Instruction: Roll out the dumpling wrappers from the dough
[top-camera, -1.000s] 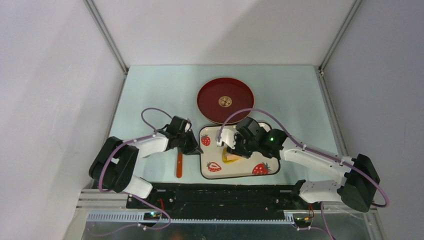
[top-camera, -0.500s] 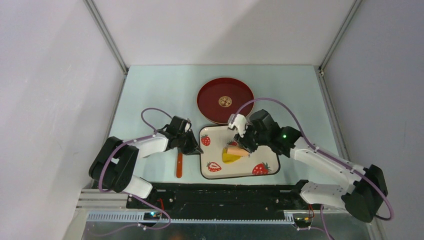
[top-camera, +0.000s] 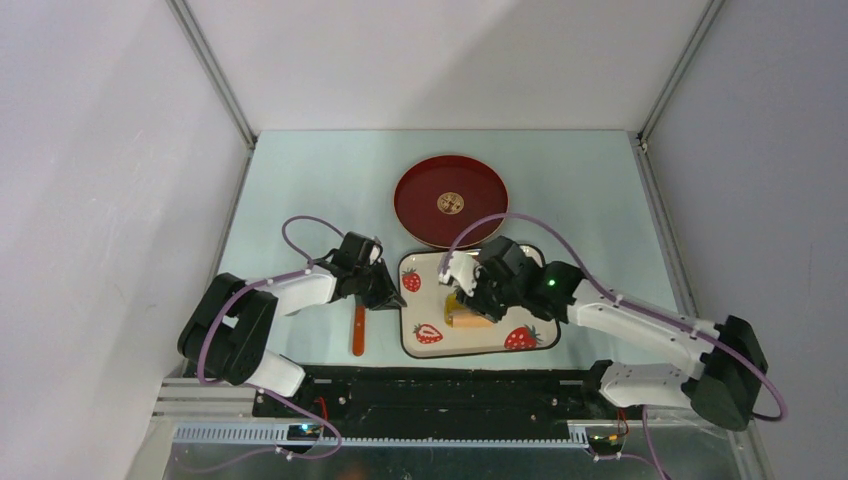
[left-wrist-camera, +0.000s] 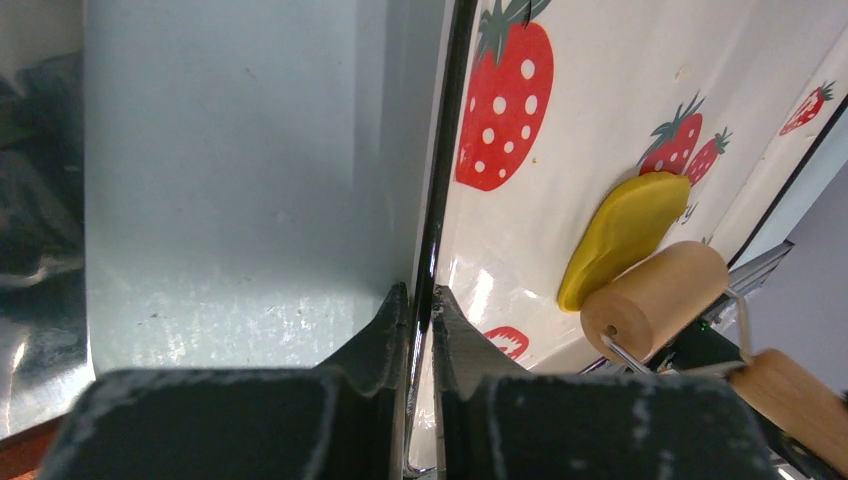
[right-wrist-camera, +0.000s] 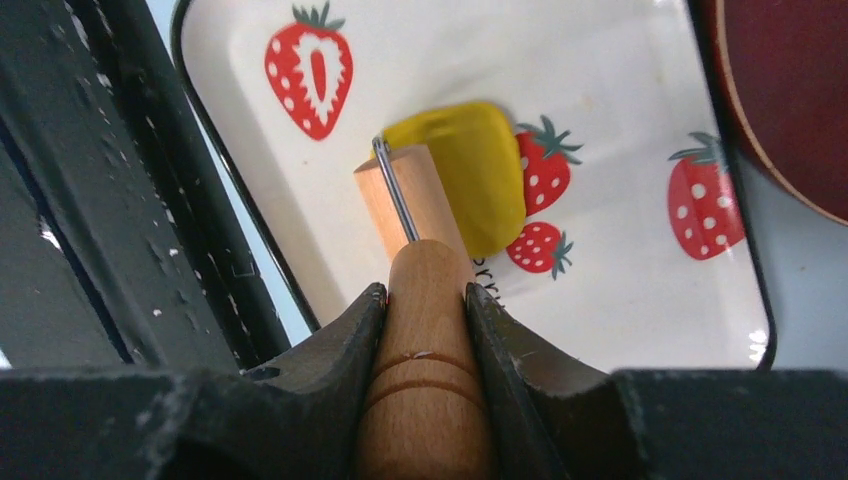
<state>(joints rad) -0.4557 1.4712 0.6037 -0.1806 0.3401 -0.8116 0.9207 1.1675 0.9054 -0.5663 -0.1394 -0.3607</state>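
dough (right-wrist-camera: 470, 165), a soft yellow slab, likely squashy and sticky, lies mid-tray (right-wrist-camera: 620, 70) toward the near edge; best pressed from above, not pinched; the rolling pin (right-wrist-camera: 405, 200) sits at its edge, handle clamped in the right claw (right-wrist-camera: 427, 300); the left claw (left-wrist-camera: 420, 300) pinches the tray's left rim

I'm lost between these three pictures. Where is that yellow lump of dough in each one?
Top external: the dough sits near the middle of the strawberry tray, partly hidden by the right arm.
Left wrist: dough right of centre, touching the wooden rolling pin.
Right wrist: dough upper centre, just right of the rolling pin.
Shared landmark: the strawberry tray under the dough shows in all three views.
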